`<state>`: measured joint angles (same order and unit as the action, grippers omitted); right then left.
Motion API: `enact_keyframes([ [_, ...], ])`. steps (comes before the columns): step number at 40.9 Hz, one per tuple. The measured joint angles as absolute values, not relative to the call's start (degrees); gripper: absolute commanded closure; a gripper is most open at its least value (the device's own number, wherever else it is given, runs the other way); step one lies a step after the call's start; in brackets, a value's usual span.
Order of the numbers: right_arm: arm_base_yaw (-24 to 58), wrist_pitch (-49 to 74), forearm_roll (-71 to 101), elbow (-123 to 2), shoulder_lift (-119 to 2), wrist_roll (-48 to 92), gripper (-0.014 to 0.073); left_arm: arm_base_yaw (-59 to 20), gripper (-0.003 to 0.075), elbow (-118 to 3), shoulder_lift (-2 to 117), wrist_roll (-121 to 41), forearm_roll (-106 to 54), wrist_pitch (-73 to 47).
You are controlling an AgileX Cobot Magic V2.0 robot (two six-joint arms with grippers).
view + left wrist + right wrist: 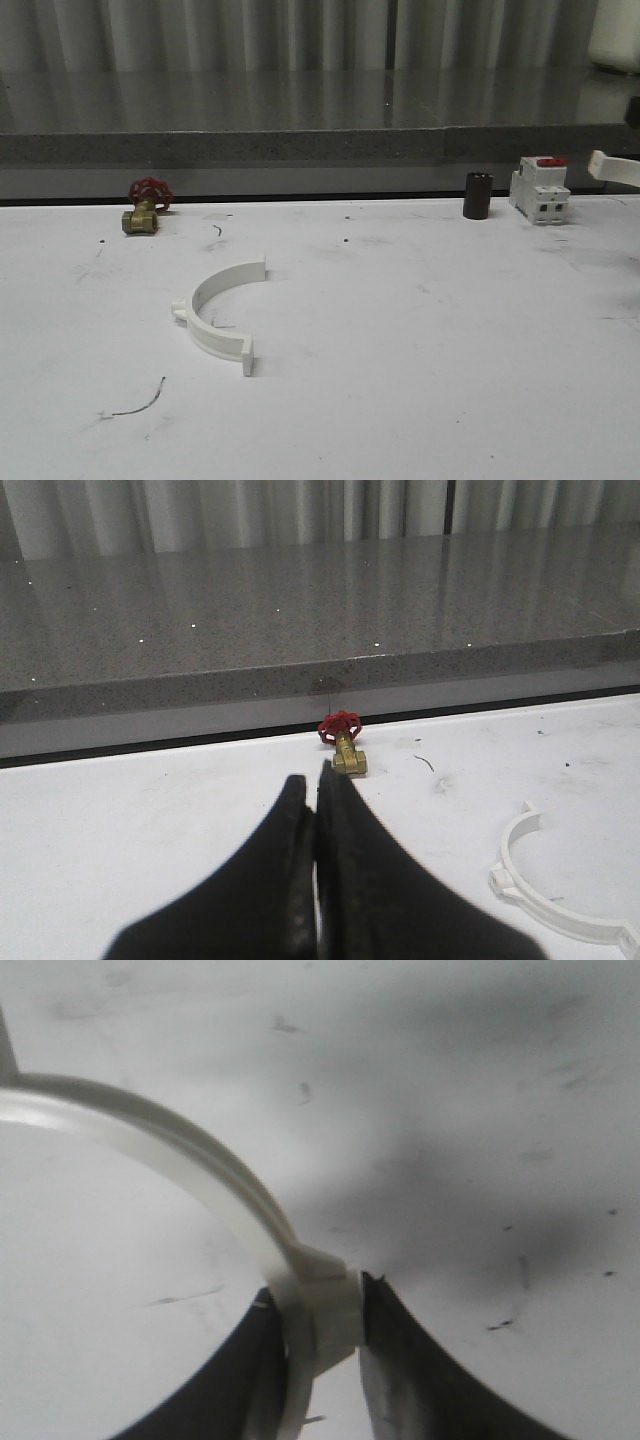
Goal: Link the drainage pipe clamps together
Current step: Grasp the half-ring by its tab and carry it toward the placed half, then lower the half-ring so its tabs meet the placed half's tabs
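Observation:
One drainage pipe clamp (220,310), a white half-ring with flat end flanges, lies on the white table left of centre, its tab pointing left. It also appears in the left wrist view as the clamp (545,895), to one side of my left gripper (312,780). That gripper is shut and empty above the table. My right gripper (318,1310) is shut on the outer tab of the second clamp (180,1150) and holds it above the table. One flange end of that held clamp (615,167) pokes in at the right edge of the front view.
A brass valve with a red handle (145,208) sits at the back left, also visible as the valve (345,745) beyond the left fingers. A black cylinder (478,195) and a white breaker with a red top (540,188) stand at the back right. A grey ledge (300,145) borders the table behind.

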<state>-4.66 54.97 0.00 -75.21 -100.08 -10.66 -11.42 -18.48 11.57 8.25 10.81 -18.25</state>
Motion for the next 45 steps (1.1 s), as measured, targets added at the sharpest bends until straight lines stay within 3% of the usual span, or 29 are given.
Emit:
enact_keyframes([
  [23,23.8,49.3,-2.1,-77.3,-110.9,-32.4,0.0432,-11.4,0.0741,-18.5,11.6,8.2,10.8,-18.2],
  [45,31.6,51.7,-2.1,-87.1,-118.1,-37.1,0.0432,-11.4,0.0741,-18.5,11.6,8.2,10.8,-18.2],
])
